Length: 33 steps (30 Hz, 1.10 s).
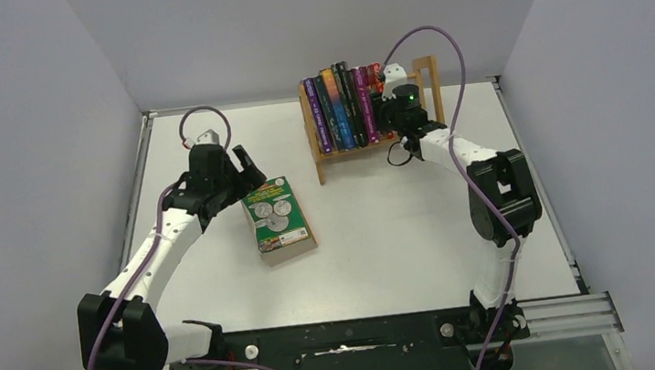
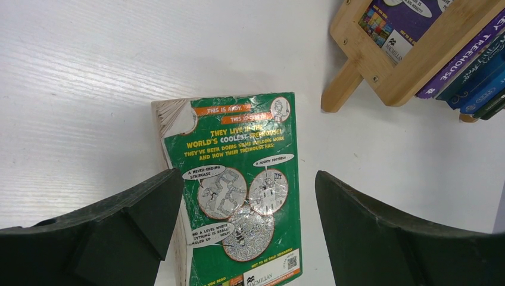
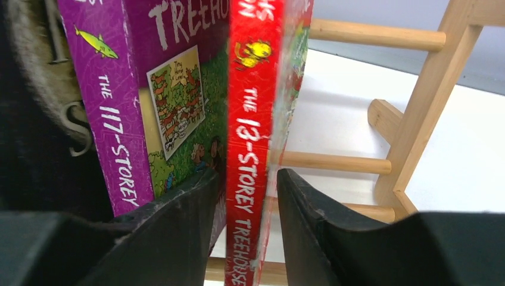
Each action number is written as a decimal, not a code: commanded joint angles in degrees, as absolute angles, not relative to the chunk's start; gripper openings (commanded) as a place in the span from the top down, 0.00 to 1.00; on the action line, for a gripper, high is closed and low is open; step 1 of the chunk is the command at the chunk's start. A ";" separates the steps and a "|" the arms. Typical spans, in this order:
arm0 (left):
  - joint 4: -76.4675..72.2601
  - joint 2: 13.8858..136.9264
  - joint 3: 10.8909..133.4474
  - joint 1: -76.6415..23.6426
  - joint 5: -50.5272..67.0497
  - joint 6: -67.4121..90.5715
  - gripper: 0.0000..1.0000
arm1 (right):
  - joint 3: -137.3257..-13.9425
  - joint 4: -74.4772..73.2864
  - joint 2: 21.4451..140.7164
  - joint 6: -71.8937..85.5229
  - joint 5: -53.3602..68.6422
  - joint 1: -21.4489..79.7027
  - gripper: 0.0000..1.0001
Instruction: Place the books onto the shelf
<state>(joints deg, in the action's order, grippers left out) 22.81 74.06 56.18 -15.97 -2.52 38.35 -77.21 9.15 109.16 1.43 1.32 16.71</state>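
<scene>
- Right gripper [image 3: 249, 179] is reaching into the shelf [image 3: 429, 107]. Its fingers are flanking the spine of the red book [image 3: 253, 89], one on each side, presumably to seat it upright against the purple book [image 3: 119, 89] beside it.
- Cannot tell whether those fingers are pinching the red spine or standing just off it.
- Left gripper [image 2: 249, 176] is hovering over the green book [image 2: 238, 149], fingers spread wide and holding nothing, apparently lining up to span its width.
- Green book is lying flat, back cover up, on the table [image 1: 383, 225], near the shelf's left foot but not touching it.
- Count: roughly seven books are standing in a row on the shelf and one is lying loose. Bare rails are showing at the shelf's right end, so there is room for it.
</scene>
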 commanded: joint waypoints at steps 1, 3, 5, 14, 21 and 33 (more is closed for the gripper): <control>20.91 72.16 56.10 -15.90 -2.82 38.24 0.18 | -79.60 13.38 104.42 1.57 0.02 18.46 0.56; 20.67 72.31 56.05 -15.86 -2.60 38.36 0.18 | -79.22 13.08 102.78 1.47 -0.37 18.98 0.56; 20.42 72.42 55.99 -15.90 -2.40 38.42 0.18 | -78.90 12.53 100.88 1.38 -1.44 19.62 0.56; 22.00 72.43 56.54 -15.86 -3.37 38.42 0.18 | -75.12 7.47 85.90 3.55 -8.84 24.78 0.51; 26.10 72.35 55.76 -15.94 -5.61 38.80 0.18 | -74.47 -3.86 82.27 15.82 13.12 28.33 0.41; 25.02 73.31 51.65 -16.61 -5.63 40.39 0.18 | -58.11 6.71 82.31 36.79 24.70 36.56 0.36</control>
